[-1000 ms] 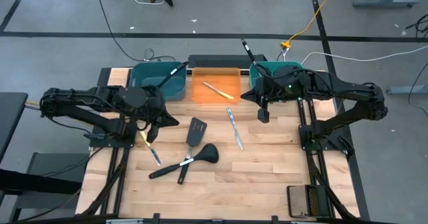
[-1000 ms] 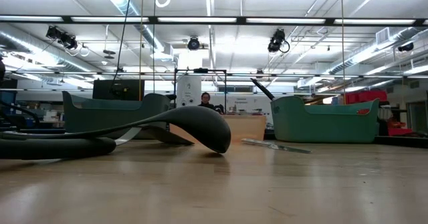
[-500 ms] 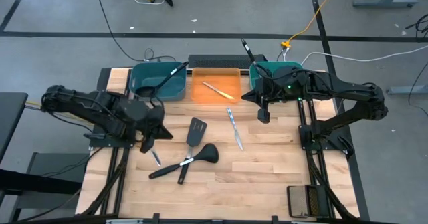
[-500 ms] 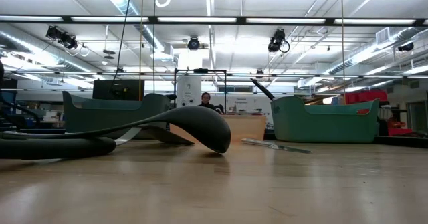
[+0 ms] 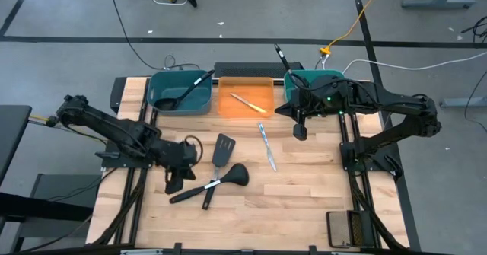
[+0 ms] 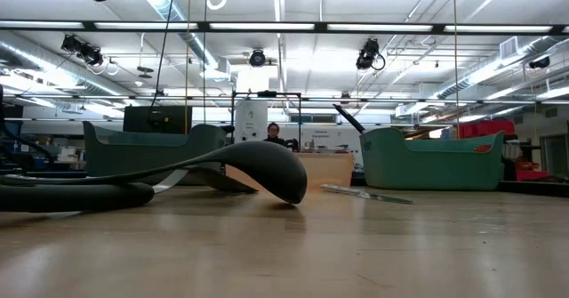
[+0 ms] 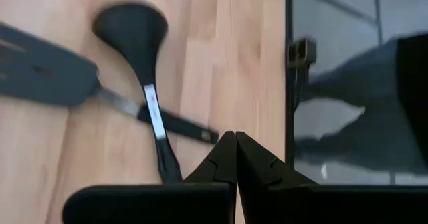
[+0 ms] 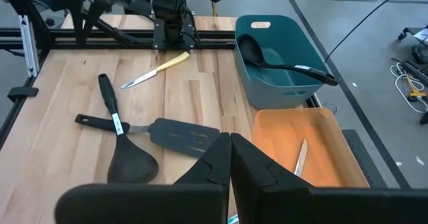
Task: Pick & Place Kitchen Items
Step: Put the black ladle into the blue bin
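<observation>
- Now the left gripper (image 5: 172, 183) hangs well above the wooden table (image 5: 304, 202), its fingers pressed together with nothing between them.
- Just ahead of its fingertips lie a black ladle (image 5: 228, 177) and a black slotted spatula (image 5: 222, 150), their handles crossed and touching.
- In the right wrist view, a yellow-handled knife (image 8: 155, 70) lies flat on the table right next to the left gripper.
- Farther off from the left gripper, past the spatula, a silver knife (image 5: 267, 146) lies alone on the table.
- The right gripper (image 5: 300, 132) hovers with its fingers closed and empty, the silver knife near it on the side toward the left arm.
- Beside the right gripper sits the orange bin (image 5: 228, 112), with another yellow-handled knife (image 5: 247, 103) inside.
- Beyond that, the left teal bin (image 5: 199, 106) holds a second ladle (image 5: 179, 95).
- Close behind the right gripper, a black handle (image 5: 283, 57) sticks out of the right teal bin (image 5: 316, 75).
</observation>
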You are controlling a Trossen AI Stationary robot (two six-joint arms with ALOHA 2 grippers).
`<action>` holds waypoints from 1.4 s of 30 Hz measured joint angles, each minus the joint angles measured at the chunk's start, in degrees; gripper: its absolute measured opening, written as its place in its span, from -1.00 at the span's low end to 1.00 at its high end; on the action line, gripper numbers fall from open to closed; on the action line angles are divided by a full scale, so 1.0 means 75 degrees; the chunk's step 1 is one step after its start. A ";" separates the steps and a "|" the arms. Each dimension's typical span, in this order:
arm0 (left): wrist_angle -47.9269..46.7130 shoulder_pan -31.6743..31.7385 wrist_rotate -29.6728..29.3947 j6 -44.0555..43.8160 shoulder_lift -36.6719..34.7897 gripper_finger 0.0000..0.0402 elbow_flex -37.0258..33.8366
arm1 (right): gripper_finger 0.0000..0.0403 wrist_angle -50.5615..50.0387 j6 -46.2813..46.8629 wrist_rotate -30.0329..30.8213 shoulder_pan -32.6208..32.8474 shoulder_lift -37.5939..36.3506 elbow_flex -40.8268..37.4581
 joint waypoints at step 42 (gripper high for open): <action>0.1195 -0.1256 0.0673 -0.2069 0.1754 -0.99 -0.1484 | -0.96 -0.0119 -0.0026 -0.0062 -0.0003 -0.0006 -0.0003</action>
